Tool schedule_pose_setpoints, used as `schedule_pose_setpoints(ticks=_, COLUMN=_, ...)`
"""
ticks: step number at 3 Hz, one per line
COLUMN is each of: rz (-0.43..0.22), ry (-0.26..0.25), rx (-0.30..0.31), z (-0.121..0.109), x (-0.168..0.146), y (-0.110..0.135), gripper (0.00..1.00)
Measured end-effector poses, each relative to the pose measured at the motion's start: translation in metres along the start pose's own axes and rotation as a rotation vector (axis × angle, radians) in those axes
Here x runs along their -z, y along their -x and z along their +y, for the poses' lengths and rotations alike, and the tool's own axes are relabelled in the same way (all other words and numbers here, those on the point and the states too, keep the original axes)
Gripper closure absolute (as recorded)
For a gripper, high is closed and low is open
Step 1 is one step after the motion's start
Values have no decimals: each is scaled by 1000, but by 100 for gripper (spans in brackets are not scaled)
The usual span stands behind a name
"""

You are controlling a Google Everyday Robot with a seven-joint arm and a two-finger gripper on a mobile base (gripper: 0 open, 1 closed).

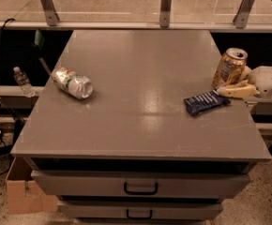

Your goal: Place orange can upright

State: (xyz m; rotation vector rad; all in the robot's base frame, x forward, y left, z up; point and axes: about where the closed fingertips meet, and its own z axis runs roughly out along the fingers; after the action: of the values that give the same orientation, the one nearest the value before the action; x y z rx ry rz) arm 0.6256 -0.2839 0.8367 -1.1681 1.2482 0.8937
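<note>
The orange can stands almost upright with a slight lean at the right edge of the grey table, its silver top facing up. My gripper reaches in from the right and is open at the can's lower right side. One pale finger lies along the table by the can's base. The white arm extends off the right edge.
A silver can with a green-and-white label lies on its side at the table's left. A dark blue snack packet lies just left of the gripper. A rail with metal posts runs behind the table. Drawers are below the front edge.
</note>
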Motion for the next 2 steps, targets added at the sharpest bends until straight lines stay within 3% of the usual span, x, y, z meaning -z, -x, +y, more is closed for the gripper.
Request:
schedule_pose_setpoints(ticks=1, rz=9, ry=-10, rx=-5, z=1, x=8, y=-4, gripper=0)
schedule_pose_setpoints(ticks=2, rz=18, ry=-31, rx=-4, z=-1, x=17, y=2, gripper=0)
